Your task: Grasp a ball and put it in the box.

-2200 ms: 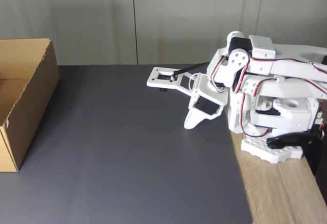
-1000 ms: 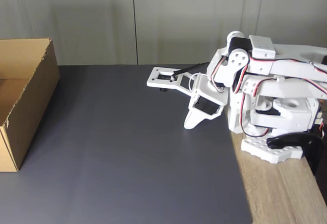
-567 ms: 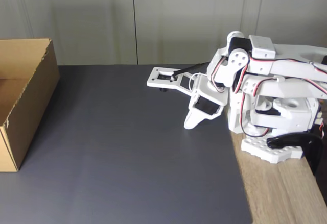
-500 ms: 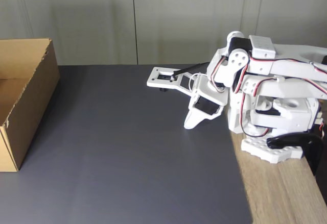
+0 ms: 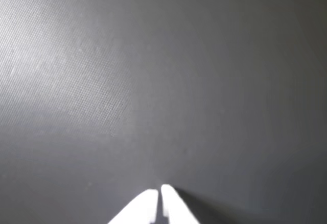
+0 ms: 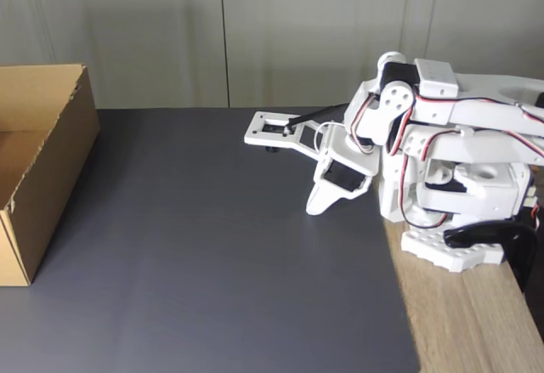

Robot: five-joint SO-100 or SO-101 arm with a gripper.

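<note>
The brown cardboard box (image 6: pixel 38 169) stands open at the left edge of the dark mat in the fixed view. The ball is out of view. My white arm is folded up at the right, with the gripper (image 6: pixel 314 208) pointing nearly level to the left, low over the mat. In the wrist view the two white fingertips (image 5: pixel 153 203) sit together at the bottom edge, so the gripper (image 5: pixel 159 193) is shut with nothing in it, over bare mat.
A dark grey mat (image 6: pixel 212 254) covers most of the table. A strip of wooden tabletop (image 6: pixel 467 322) shows at the right, where the arm's base (image 6: pixel 459 211) is clamped. A grey wall stands behind.
</note>
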